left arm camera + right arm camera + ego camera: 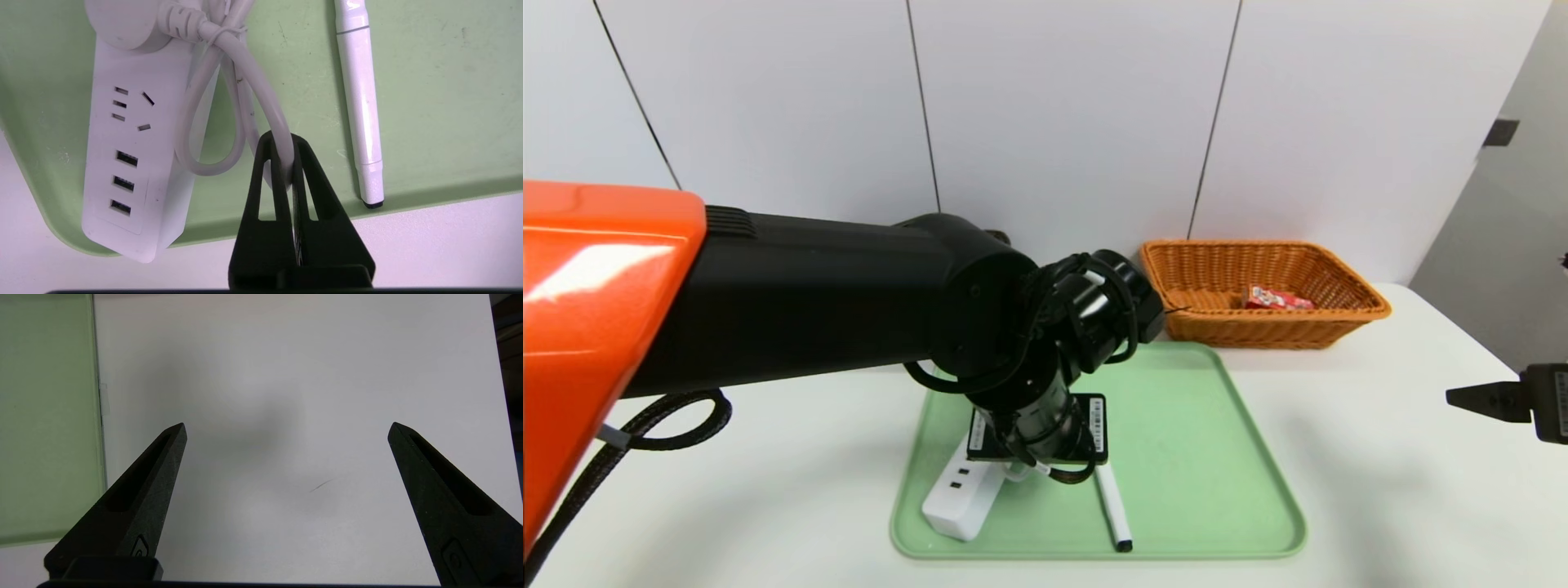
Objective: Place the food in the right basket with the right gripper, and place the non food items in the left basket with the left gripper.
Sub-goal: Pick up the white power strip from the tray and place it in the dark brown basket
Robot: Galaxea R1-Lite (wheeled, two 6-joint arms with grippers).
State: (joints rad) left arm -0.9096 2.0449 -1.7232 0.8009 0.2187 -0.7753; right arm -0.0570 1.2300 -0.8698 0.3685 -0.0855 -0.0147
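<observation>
The white power strip [957,494] [122,163] lies on the green tray [1201,457], its cord bundled beside it. My left gripper [281,141] is shut on a loop of that white cord [261,98]; in the head view the left arm hides the grip. A slim white marker [1112,506] [361,106] lies on the tray just beside the cord. The red snack pouch [1276,298] rests inside the orange-tan right basket [1347,314]. My right gripper [287,428] [1470,398] hovers open over bare table at the far right. The left basket is out of view.
The white table [1380,490] extends around the tray, whose edge [49,416] shows in the right wrist view. White wall panels stand behind. The bulky orange and black left arm [768,302] blocks the back left of the scene.
</observation>
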